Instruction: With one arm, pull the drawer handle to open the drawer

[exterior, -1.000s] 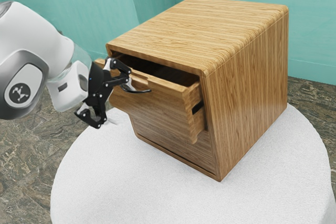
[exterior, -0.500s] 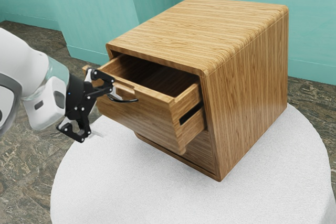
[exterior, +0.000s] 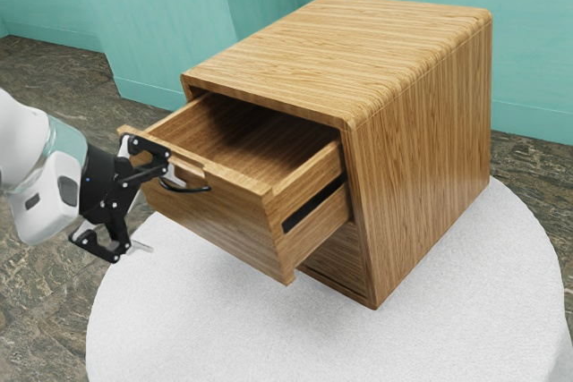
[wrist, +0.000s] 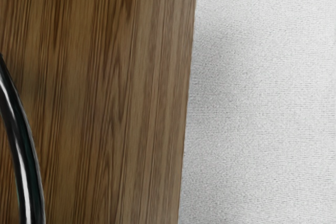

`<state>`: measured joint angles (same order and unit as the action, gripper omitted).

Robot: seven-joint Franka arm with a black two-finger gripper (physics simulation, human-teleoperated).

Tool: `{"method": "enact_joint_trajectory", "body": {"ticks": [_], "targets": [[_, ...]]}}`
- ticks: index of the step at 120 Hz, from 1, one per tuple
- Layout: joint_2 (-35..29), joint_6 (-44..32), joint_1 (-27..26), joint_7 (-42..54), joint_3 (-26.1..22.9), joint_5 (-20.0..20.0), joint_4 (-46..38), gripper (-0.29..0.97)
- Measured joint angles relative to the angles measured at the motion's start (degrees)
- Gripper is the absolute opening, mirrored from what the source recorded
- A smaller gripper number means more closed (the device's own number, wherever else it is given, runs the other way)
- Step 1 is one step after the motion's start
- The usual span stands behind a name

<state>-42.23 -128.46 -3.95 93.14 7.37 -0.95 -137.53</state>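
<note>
A wooden cabinet (exterior: pixel 403 105) stands on a round white table (exterior: pixel 358 328). Its top drawer (exterior: pixel 242 194) is pulled well out toward the exterior view's left, and the bare inside shows. A thin black curved handle (exterior: pixel 186 188) sits on the drawer front. My black gripper (exterior: pixel 152 207) is at that front with its fingers spread wide; the handle lies between them and the upper finger (exterior: pixel 159 157) rests against it. In the wrist view the drawer front (wrist: pixel 100 98) is close up, with the handle (wrist: pixel 18 156) as a dark arc beside it.
The white table top (wrist: pixel 262 103) spreads below and to the right of the drawer. A marble floor (exterior: pixel 36 310) surrounds the table and teal walls (exterior: pixel 134 6) stand behind. The lower cabinet front (exterior: pixel 340 261) is set back under the drawer.
The drawer has slid steadily further out toward the exterior view's left. My hand has drawn back with the handle, left and slightly down.
</note>
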Motion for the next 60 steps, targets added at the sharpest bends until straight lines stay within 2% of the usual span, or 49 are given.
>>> {"method": "enact_joint_trajectory", "body": {"ticks": [38,60], "targets": [[-6.7,2.7,-0.8,0.0,1.1,0.2,-2.9,0.66],[-7.5,3.6,-1.2,0.0,2.4,0.3,-3.7,0.69]]}}
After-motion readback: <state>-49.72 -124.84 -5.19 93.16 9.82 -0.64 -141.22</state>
